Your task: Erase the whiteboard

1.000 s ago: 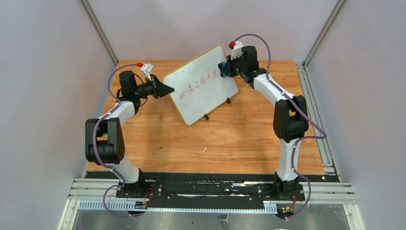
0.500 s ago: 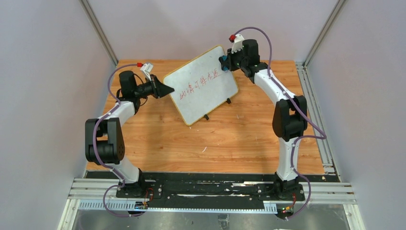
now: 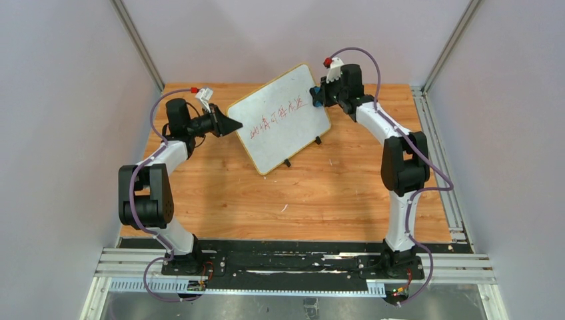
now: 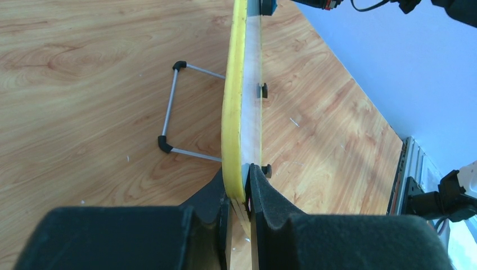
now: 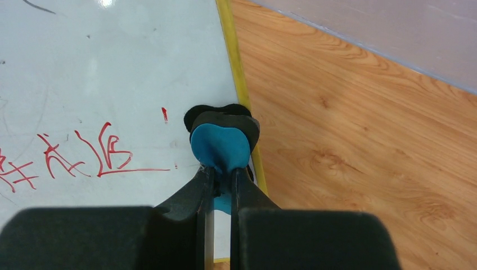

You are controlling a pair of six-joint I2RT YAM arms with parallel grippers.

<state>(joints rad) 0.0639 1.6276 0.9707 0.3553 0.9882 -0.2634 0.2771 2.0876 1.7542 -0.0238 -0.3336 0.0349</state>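
Left tool (image 4: 239, 191) clamps the whiteboard (image 3: 280, 127) rim; right tool (image 5: 222, 180) (jaws pinched) holds a blue eraser (image 5: 220, 147) against it.

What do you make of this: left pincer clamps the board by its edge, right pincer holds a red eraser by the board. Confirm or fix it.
Wrong colour: the eraser is blue, not red, as the right wrist view shows. Otherwise right: left pincer clamps the board by its edge, right pincer holds the eraser by the board.

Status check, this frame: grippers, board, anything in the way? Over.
Left gripper shut on whiteboard edge. Right gripper shut on eraser, at board's right edge. Red writing unerased. No obstruction seen.
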